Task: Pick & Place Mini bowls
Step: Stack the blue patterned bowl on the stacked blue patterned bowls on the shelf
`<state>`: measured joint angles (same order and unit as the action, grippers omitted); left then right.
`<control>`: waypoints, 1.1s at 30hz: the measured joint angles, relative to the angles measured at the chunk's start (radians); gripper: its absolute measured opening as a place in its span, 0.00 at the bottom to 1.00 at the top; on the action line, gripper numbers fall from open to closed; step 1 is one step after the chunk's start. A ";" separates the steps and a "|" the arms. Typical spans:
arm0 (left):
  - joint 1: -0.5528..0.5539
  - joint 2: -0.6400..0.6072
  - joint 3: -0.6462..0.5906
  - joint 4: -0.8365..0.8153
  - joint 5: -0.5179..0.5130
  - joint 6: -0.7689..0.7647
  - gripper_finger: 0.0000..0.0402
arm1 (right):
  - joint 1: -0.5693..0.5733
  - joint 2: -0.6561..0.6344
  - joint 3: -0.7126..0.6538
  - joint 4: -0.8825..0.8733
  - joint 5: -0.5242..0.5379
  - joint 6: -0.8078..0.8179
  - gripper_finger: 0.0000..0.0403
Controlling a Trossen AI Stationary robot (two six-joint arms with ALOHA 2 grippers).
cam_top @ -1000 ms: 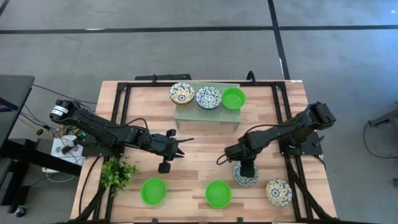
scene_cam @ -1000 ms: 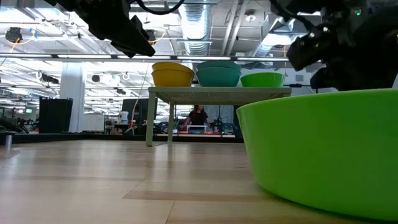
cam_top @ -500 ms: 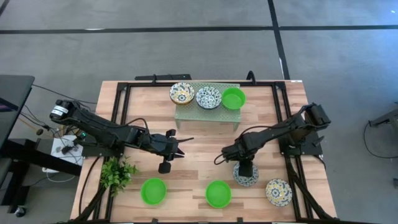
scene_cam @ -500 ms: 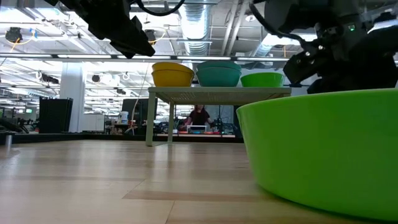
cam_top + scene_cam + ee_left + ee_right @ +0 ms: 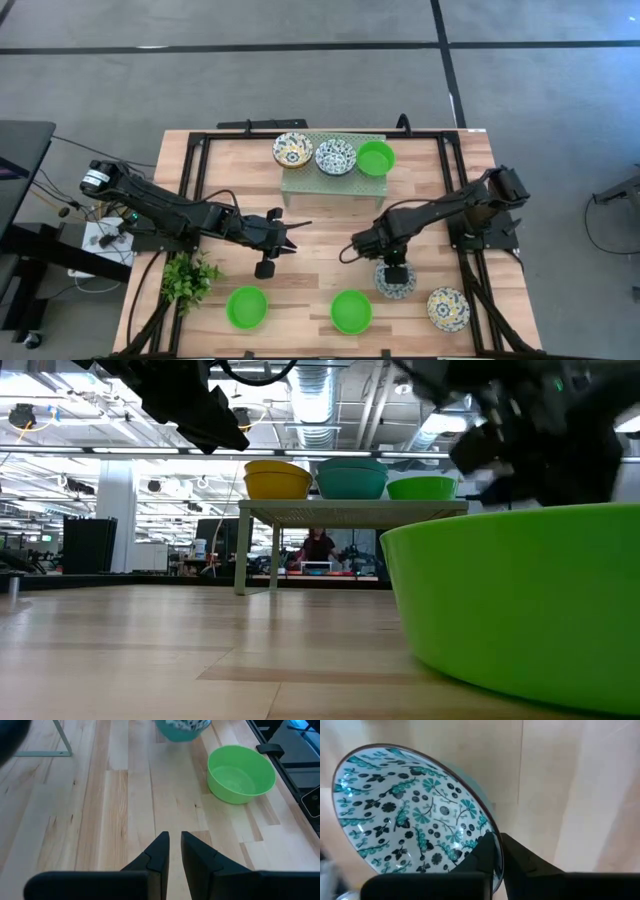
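Note:
A white mini bowl with blue floral pattern (image 5: 397, 284) sits near the table's front right, and my right gripper (image 5: 497, 855) is shut on its rim. Another patterned bowl (image 5: 448, 309) rests on the table right of it. Two plain green bowls (image 5: 246, 307) (image 5: 351, 311) stand along the front edge. Two patterned bowls (image 5: 292, 150) (image 5: 336, 156) and a green one (image 5: 376, 158) stand on the pale green rack (image 5: 335, 182) at the back. My left gripper (image 5: 175, 840) hovers over bare wood at mid-table, fingers nearly together, holding nothing. My right gripper pinches the patterned bowl's rim (image 5: 490, 827), with one finger (image 5: 484, 854) inside the bowl and the other (image 5: 522, 860) outside its wall. The fingers come from above, pointing down. Whether the bowl's foot is still on the table I cannot tell.
A small leafy plant (image 5: 190, 278) stands at the front left. The front-centre green bowl (image 5: 520, 600) fills the low view's right side. Black frame rails (image 5: 196, 170) run along the table's sides. Bare wood lies between the rack and the front bowls.
My right arm has shifted a little toward the table's left edge above the patterned bowl. The bowl stays about where it was.

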<state>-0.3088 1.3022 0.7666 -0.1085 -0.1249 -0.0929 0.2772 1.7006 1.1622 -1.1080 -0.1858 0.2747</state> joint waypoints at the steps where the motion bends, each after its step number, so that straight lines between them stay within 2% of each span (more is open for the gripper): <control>1: 0.000 0.000 0.000 0.000 0.000 0.001 0.12 | -0.004 -0.005 0.040 -0.028 0.020 -0.022 0.02; 5: 0.000 0.000 0.000 0.000 0.000 0.002 0.12 | -0.028 -0.004 0.200 -0.171 0.198 -0.103 0.03; 10: 0.000 0.000 0.000 0.001 0.000 0.002 0.12 | -0.101 -0.006 0.425 -0.267 0.310 -0.210 0.01; 16: 0.000 0.000 0.000 0.001 0.000 0.002 0.12 | -0.239 -0.006 0.677 -0.294 0.426 -0.284 0.03; 21: 0.000 0.000 0.000 0.001 0.000 0.002 0.12 | -0.395 -0.006 0.808 -0.246 0.520 -0.234 0.02; 24: 0.000 0.000 0.000 0.001 0.000 0.002 0.12 | -0.494 -0.007 0.843 -0.206 0.507 -0.117 0.02; 29: 0.000 0.000 0.000 0.002 0.000 0.002 0.12 | -0.643 0.007 0.844 -0.175 0.352 -0.034 0.03; 33: 0.000 0.000 0.000 0.002 0.000 0.002 0.12 | -0.717 0.045 0.844 -0.173 0.245 -0.011 0.01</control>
<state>-0.3091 1.3022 0.7666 -0.1070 -0.1253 -0.0910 -0.4400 1.7460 2.0060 -1.2812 0.0595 0.2639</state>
